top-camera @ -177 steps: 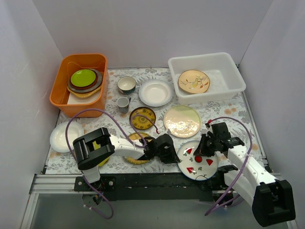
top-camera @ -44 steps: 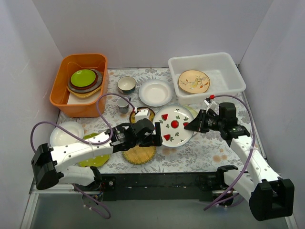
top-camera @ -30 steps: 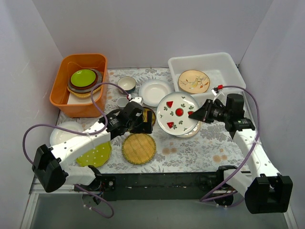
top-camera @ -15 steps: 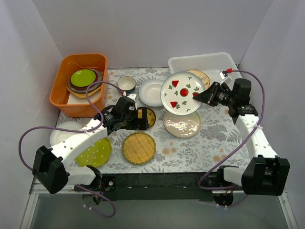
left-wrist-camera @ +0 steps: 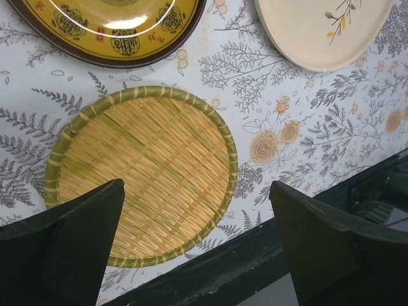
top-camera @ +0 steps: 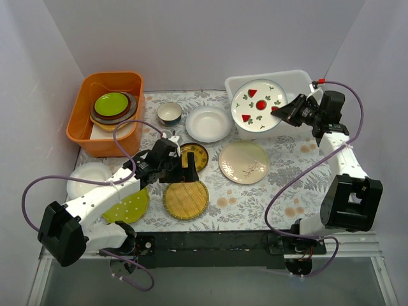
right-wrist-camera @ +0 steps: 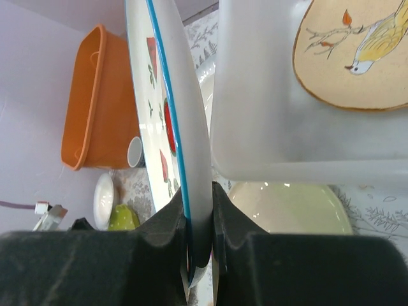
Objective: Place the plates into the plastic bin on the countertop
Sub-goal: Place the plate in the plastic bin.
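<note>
Right wrist | right claw (right-wrist-camera: 199, 220) grips strawberry plate (right-wrist-camera: 160, 95) rim | plastic bin (right-wrist-camera: 268, 134) alongside

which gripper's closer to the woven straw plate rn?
Left. The left gripper hangs open just over the woven straw plate; the right gripper is across the table at the plastic bin, shut on the strawberry plate.

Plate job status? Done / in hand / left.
Done: one bird plate lies in the plastic bin. In hand: right tool grips the strawberry plate on edge at the bin; left tool open above the woven plate. Left on the countertop: that one, brown-yellow plate, sprig plate, white plate, left white plate, lime dotted plate.
</note>
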